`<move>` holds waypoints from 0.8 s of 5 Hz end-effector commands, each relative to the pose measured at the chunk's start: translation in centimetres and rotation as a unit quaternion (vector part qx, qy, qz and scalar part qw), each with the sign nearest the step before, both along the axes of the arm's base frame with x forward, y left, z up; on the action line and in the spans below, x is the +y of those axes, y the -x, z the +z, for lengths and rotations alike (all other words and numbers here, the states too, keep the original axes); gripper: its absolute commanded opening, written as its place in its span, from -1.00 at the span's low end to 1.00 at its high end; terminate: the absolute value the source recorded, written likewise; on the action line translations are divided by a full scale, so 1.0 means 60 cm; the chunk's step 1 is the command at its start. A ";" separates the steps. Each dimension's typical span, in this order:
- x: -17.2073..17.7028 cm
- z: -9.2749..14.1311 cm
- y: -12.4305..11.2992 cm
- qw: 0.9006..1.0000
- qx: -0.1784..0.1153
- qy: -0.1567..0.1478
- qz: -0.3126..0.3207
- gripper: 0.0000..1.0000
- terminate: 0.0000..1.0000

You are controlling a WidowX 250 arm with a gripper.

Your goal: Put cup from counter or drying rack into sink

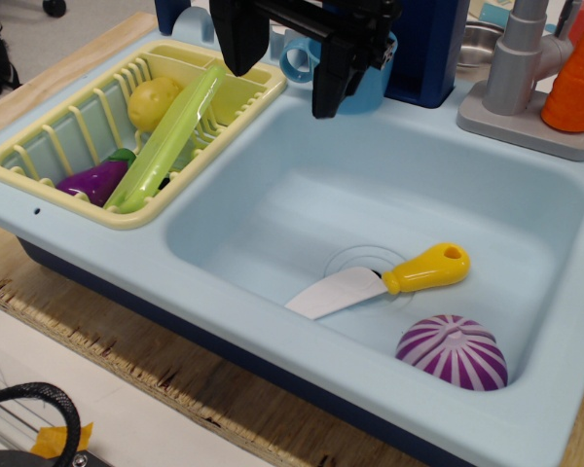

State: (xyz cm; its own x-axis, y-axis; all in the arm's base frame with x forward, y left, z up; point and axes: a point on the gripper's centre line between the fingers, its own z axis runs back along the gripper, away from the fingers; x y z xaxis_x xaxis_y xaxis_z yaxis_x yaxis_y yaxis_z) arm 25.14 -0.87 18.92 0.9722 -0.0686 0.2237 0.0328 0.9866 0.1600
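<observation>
Tool (284, 60) open over cup (355, 73)

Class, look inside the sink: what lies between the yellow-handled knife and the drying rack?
Nothing: in this one view, bare sink floor runs from the knife up to the drying rack.

The wooden surface (224, 404) has a rough, chipped front edge. The light blue toy kitchen unit (97, 238) sits directly on it, running from the left edge to the right. A scrap of yellow tape (60, 440) lies near the front-left corner.
</observation>
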 end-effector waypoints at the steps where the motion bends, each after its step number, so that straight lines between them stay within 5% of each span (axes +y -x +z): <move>1: 0.000 0.000 0.000 1.000 0.000 0.000 0.000 1.00 -1.00; 3: -0.016 0.018 -0.059 0.985 -0.083 -0.052 -0.142 1.00 -1.00; 4: -0.029 0.015 -0.089 0.972 -0.118 -0.047 -0.196 1.00 -1.00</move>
